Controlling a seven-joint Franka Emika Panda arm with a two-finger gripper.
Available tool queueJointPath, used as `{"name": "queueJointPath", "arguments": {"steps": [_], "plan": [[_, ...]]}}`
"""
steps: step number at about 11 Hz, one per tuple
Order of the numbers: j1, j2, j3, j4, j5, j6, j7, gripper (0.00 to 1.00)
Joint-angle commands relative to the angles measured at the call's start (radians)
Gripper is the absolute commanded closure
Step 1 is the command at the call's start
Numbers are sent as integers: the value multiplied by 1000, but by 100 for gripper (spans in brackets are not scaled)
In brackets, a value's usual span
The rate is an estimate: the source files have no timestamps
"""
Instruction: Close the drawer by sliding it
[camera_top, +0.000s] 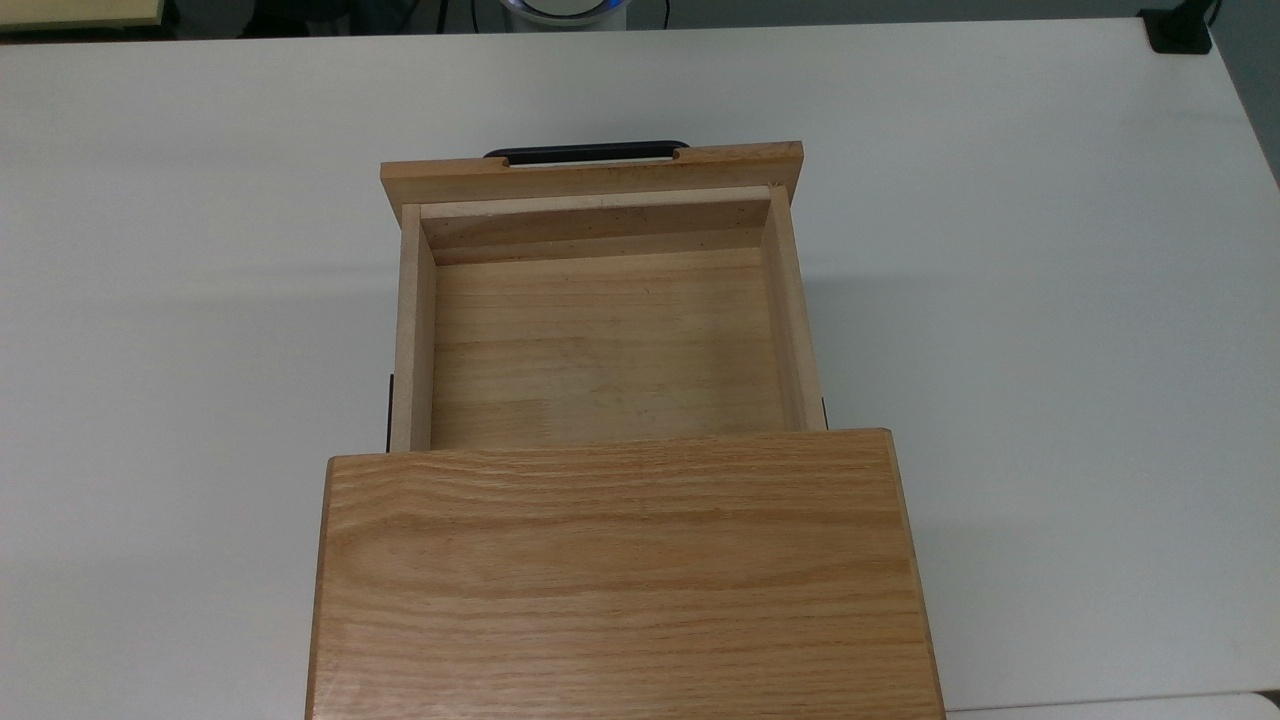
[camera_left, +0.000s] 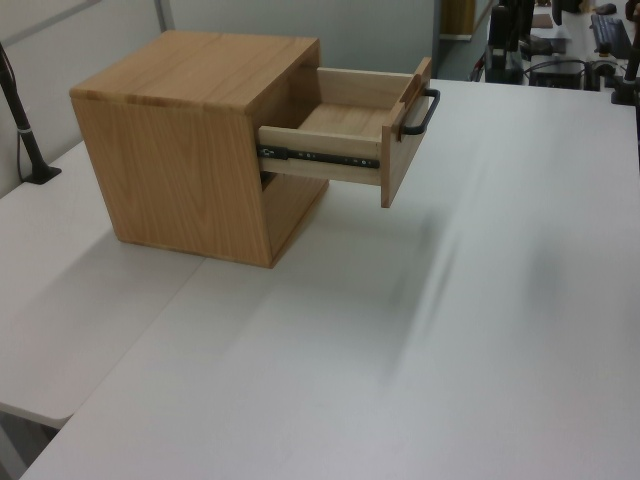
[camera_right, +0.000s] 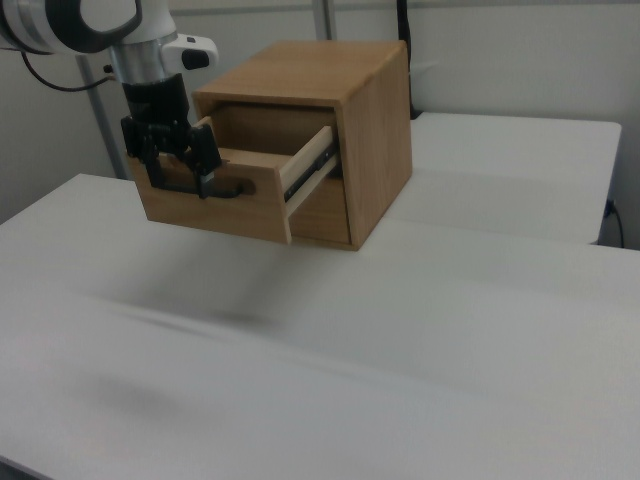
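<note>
arm (camera_right: 90, 25): white, rounded, grey joint band | hand (camera_right: 172, 160): black

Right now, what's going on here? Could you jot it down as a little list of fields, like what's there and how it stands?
Surface: white table
Cabinet: oak box with a flat grained top
Drawer: drawer pulled well out of the cabinet, nothing inside it
Handle: thin black bar on the drawer's front panel
Slide rail: metal runner on the drawer's side
Robot: gripper in front of the drawer's front panel, at the right view's left
Job status: drawer not yet closed
</note>
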Motion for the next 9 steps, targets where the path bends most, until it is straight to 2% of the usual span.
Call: {"name": "queueJointPath", "arguments": {"steps": [1, 7, 9], "plan": [[-1, 13, 1, 29, -15, -37, 127, 0], [-1, 19, 0, 29, -13, -26, 118, 2], [9, 41, 1, 29, -9, -26, -18, 54]]}}
